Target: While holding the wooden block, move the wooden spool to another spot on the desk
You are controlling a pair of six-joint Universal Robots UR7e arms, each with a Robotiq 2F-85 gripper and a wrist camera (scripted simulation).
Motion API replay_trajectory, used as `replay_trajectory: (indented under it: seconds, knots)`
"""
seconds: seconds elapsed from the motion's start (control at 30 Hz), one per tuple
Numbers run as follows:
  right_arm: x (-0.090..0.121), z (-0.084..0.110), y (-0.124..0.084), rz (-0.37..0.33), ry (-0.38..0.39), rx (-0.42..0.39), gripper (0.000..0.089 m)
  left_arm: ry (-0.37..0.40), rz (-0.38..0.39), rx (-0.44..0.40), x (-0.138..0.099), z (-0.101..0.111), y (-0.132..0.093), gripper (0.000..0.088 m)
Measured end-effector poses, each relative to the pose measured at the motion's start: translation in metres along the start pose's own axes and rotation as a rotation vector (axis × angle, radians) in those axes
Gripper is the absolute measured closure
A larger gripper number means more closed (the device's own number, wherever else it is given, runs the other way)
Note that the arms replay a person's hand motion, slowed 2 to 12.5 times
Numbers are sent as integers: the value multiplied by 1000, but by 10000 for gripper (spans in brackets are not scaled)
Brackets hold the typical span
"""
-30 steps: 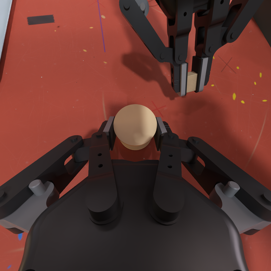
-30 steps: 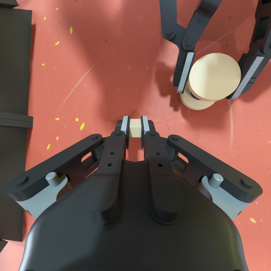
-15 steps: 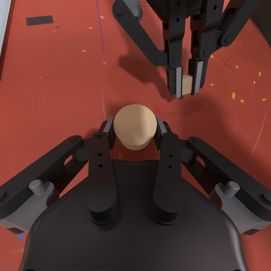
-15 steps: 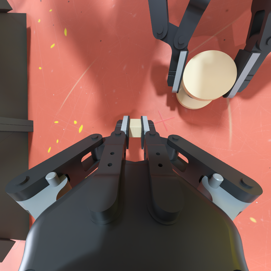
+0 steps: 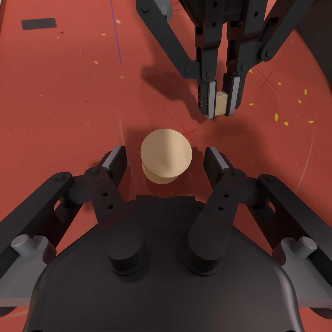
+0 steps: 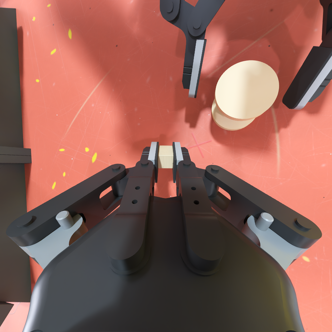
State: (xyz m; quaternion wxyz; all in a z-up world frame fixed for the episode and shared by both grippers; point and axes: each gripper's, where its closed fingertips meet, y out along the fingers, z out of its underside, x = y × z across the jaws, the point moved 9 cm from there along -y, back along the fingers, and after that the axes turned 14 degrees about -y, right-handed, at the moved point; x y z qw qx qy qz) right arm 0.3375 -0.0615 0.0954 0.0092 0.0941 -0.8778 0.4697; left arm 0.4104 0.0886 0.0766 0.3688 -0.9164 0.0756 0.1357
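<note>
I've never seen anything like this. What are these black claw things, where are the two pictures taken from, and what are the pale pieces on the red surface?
Each claw is a robot arm's two-fingered pincer, and each picture comes from a camera on one arm's wrist, looking along its fingers. In the left wrist view, the left pincer stands open, its fingers apart on either side of the wooden spool, which stands upright on the red desk, touched by neither finger. In the right wrist view, the right pincer is shut on the small wooden block. Each camera also catches the other arm farther off. Yellow flecks and a red cross mark the desk.
</note>
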Motion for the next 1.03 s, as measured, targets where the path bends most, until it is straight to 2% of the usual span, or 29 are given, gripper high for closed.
replay_trajectory:
  seconds: [0.47,0.77,1.03]
  knots:
    - [-1,1,0,-13,7,-5,759,-30,40,-9,2,1,-3,103]
    - [-1,1,0,-22,5,-12,759,-55,64,-6,5,1,-4,30]
    - [-1,1,0,-30,6,-13,759,-92,118,-15,8,1,-8,28]
